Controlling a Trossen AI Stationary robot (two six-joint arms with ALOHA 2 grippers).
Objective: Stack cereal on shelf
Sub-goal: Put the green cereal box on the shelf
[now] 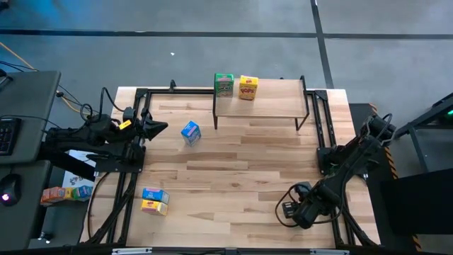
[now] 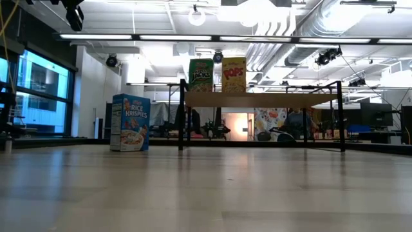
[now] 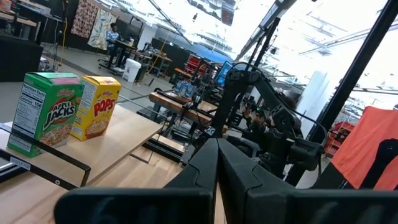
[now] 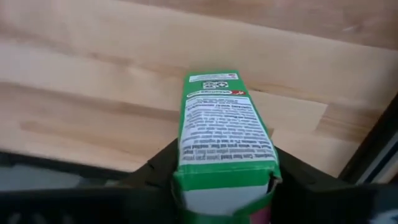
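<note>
your right pincer [image 4: 221, 186], at five o'clock on the table [image 1: 233, 177], grips a green cereal box [image 4: 225, 134] between its fingers. your left pincer [image 1: 157, 128] waits at nine o'clock, fingers pressed together. on the shelf [image 1: 272, 106] at twelve o'clock stand a green apple jacks box [image 1: 224, 84] and a yellow pops box [image 1: 248, 87], side by side. a blue rice krispies box [image 1: 190, 132] stands at ten o'clock; two more boxes [image 1: 154, 200] lie at seven o'clock.

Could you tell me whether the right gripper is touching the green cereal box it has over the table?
Touching: in the right wrist view, the green cereal box sits between the right gripper's dark fingers, both pressed against its sides.
</note>
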